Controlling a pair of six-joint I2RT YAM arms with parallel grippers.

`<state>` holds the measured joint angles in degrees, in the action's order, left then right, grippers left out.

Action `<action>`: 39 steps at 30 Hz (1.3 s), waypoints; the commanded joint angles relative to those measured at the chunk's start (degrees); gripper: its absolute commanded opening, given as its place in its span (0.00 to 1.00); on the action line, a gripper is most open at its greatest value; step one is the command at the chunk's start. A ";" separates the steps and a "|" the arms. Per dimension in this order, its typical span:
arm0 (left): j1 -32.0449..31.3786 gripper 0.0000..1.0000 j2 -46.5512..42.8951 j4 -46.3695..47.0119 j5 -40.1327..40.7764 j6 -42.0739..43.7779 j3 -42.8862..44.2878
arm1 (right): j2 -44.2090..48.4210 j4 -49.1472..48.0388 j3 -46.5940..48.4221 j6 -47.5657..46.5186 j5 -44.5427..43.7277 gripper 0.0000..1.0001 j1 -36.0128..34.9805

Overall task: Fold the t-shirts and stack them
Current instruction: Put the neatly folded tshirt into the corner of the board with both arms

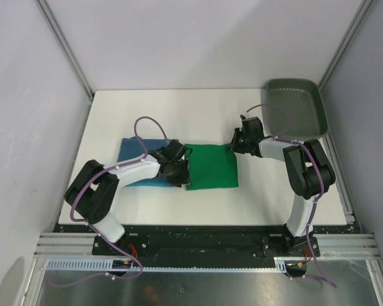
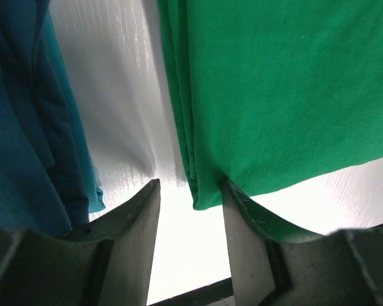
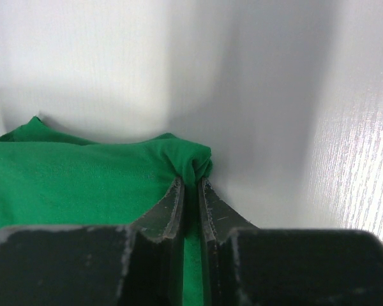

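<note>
The emerald green t-shirt (image 1: 210, 167) lies folded in the middle of the table. The teal blue t-shirt (image 1: 139, 158) lies folded to its left, a strip of table between them. My left gripper (image 1: 179, 168) is open at the green shirt's left edge; in the left wrist view (image 2: 190, 191) the near corner of the green shirt (image 2: 287, 95) sits between the fingers, against the right one, with the teal shirt (image 2: 25, 127) to the left. My right gripper (image 1: 233, 145) is shut on the green shirt's far right corner, bunched at the fingertips (image 3: 191, 183).
A dark grey-green plastic tray (image 1: 295, 108) stands at the back right, partly over the table's edge. Grey walls and metal frame posts enclose the white table (image 1: 179, 115). Purple cables loop over both arms.
</note>
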<state>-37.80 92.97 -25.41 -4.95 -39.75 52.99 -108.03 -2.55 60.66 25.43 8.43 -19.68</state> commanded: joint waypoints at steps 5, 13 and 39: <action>-1.44 0.46 -0.50 3.81 -1.96 -3.58 -3.04 | -0.95 3.98 0.92 0.22 -1.04 0.02 -0.44; -1.58 0.32 0.17 5.23 -1.54 -5.70 -3.00 | -0.26 4.92 1.45 0.70 -1.46 0.00 -0.53; -1.55 0.00 -9.37 0.96 1.19 -4.21 6.12 | 20.00 14.30 2.73 0.91 -6.73 0.00 -5.45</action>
<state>-39.09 87.20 -23.88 -5.37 -45.19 55.68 -91.79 10.52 61.52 26.06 3.44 -25.12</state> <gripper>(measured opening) 0.007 0.128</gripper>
